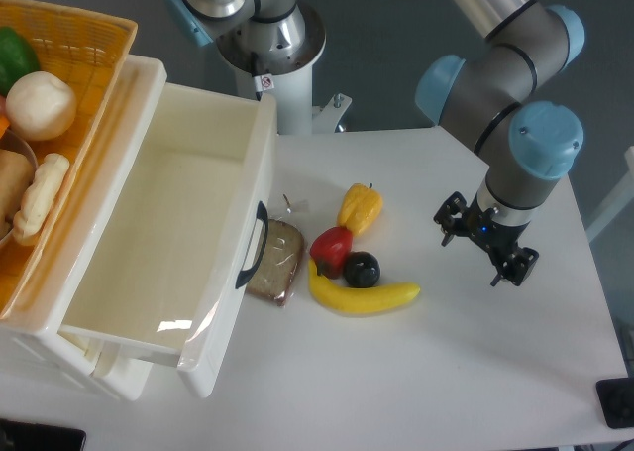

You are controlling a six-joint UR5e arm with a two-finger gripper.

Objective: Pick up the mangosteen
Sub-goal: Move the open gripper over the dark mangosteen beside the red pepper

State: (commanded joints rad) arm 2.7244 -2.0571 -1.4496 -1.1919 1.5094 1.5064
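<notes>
The mangosteen [362,269] is a small glossy black ball on the white table [475,372]. It sits between the red pepper [331,249] and the yellow banana [363,297], touching both. My gripper [474,257] hangs to the right of the fruit, about a hand's width from the mangosteen. Its two dark fingers [451,219] are spread apart and hold nothing.
A yellow pepper [360,208] lies behind the red one. A bagged slice of brown bread [276,262] lies beside the open white drawer [168,243]. A wicker basket [94,84] of vegetables stands on top at the left. The arm's base [267,35] is at the back.
</notes>
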